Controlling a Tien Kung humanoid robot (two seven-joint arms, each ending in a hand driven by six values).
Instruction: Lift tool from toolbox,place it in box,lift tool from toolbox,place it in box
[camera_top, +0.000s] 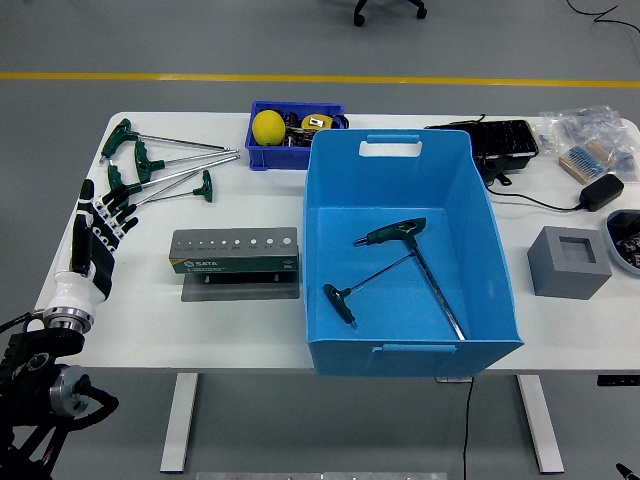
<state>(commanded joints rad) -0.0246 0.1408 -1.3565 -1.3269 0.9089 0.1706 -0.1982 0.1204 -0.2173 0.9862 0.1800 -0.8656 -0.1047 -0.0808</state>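
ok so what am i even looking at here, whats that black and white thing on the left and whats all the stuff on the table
The camera sits high on a humanoid robot, looking down over a white table. The black and white thing is the robot's left hand, fingers spread, holding nothing, near the table's left edge. Its right hand is out of view. Just beyond it lie five green-handled T-handle wrenches. Mid-table stands their grey holder block. The big blue box already holds two T-handle wrenches. Behind it sits a small blue bin holding a yellow ball.
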